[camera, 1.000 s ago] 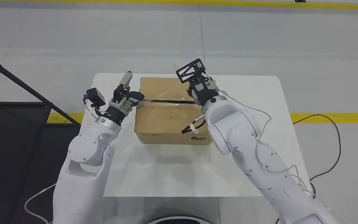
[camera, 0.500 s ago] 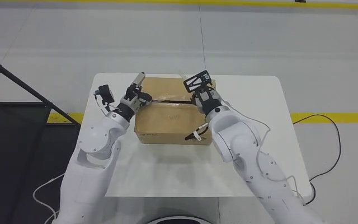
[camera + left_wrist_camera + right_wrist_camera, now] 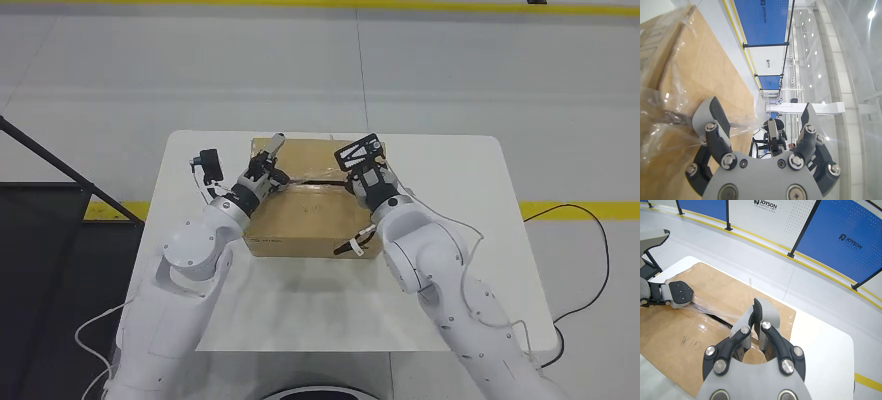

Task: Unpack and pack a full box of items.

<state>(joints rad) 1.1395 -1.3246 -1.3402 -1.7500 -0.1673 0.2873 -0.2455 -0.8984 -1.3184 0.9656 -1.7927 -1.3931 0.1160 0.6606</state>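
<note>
- The left gripper [image 3: 272, 168] is over the left part of the box top. Its jaws are spread wide, and one finger [image 3: 680, 293] presses down on the clear tape [image 3: 711, 311] beside the seam [image 3: 320, 182].
- The box [image 3: 300, 215] is plain brown cardboard. It sits flat on the white table [image 3: 450, 200], near the far edge and roughly midway between the left and right edges.
- The two top flaps [image 3: 677, 328] lie almost flat, with a dark gap open along the seam.
- The right gripper [image 3: 756, 308] is over the right end of the seam, its jaws clenched on a strip of the tape that sticks up past the fingertips.
- Handling, as a judgement:
  - A full box is likely heavy, so it should stay put while the tape is pulled.
  - The walls are stiff, but the flaps will bend.
  - The tape is thin, glossy and sticky, so it may stretch, tear or slip.
  - The loose end of the tape is the best place to grip, then the free edge of a flap at the seam.
- Count: one box, two flaps, one run of tape, two grippers, one table.
</note>
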